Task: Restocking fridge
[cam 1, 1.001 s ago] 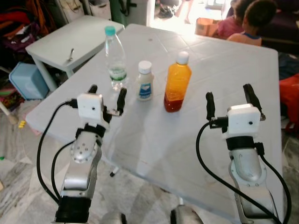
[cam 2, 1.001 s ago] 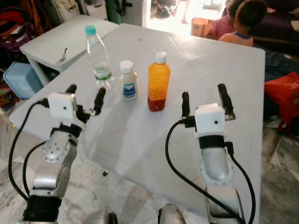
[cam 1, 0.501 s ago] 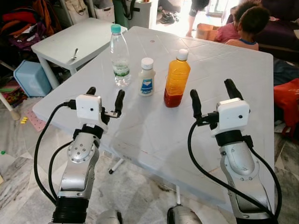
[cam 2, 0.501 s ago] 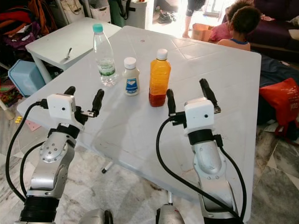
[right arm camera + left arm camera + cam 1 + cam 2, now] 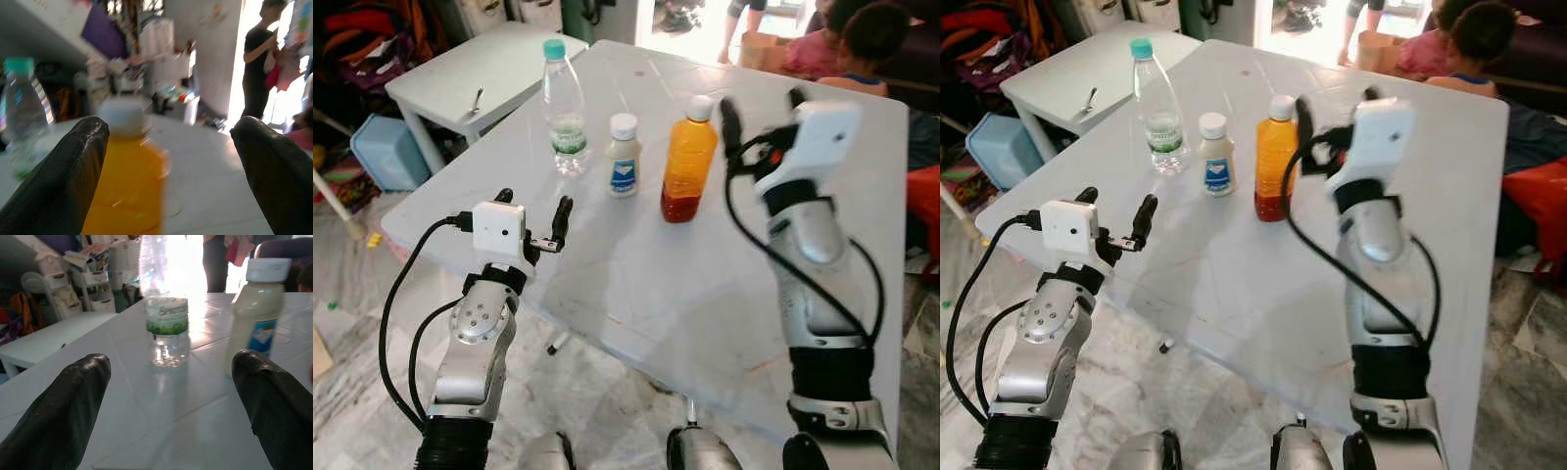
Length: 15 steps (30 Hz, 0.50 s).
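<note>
Right wrist view is smeared: the orange juice bottle (image 5: 128, 181) blurs just beyond the right pincer (image 5: 759, 103), fingers spread wide, holding nothing. On the white bench (image 5: 636, 264) it stands beside the small white bottle (image 5: 623, 155) and water bottle (image 5: 564, 108). Left pincer (image 5: 530, 204) hovers apart, empty, near the bench edge.

Right gripper (image 5: 1334, 106) was raised, blurred, fingers spread, just beside the orange juice bottle (image 5: 1275, 157). Left gripper (image 5: 1116, 211) hovered open over the white table (image 5: 1234, 274) near edge. Water bottle (image 5: 1156, 106) and small white bottle (image 5: 1217, 154) stood left of the juice.
</note>
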### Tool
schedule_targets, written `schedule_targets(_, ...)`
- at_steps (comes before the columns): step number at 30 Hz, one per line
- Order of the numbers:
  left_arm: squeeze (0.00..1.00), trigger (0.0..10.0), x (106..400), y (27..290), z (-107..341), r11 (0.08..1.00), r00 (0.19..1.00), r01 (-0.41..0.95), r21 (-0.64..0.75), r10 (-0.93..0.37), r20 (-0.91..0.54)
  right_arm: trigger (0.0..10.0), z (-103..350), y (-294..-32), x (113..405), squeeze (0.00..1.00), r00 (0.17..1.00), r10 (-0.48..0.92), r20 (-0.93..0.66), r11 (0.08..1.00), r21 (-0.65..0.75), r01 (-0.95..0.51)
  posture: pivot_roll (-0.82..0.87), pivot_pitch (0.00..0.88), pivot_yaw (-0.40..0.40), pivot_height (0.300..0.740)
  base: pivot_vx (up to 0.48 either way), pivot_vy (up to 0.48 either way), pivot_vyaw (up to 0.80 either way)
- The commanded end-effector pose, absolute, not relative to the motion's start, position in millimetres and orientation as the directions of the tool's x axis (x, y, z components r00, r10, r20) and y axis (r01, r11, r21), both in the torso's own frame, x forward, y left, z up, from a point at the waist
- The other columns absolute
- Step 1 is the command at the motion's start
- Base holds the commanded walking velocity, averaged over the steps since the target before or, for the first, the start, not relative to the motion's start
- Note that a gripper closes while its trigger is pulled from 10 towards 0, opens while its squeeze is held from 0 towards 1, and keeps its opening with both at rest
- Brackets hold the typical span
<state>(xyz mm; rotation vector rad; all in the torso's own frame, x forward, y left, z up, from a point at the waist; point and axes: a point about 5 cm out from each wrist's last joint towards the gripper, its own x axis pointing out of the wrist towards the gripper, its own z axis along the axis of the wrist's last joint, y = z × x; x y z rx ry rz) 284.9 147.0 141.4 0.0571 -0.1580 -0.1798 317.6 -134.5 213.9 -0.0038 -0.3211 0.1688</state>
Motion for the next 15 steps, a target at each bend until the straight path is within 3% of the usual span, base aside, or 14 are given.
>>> schedule_targets(1,0.0,10.0,283.2,149.2,145.0,0.981,0.97,0.173,0.086,-0.185,0.156,10.0,221.4,-130.0,310.9,0.0,0.919,0.19,0.347,0.982,-0.053,-0.183,-0.03,0.127,0.049,0.74,0.0,0.0,0.0)
schedule_targets(15,0.0,10.0,286.0,147.5,146.1,0.981,0.97,0.177,0.083,-0.188,0.154,10.0,216.3,-121.7,303.8,0.0,0.921,0.247,0.301,0.964,-0.173,-0.202,-0.05,0.123,0.048,0.74,0.0,0.0,0.0)
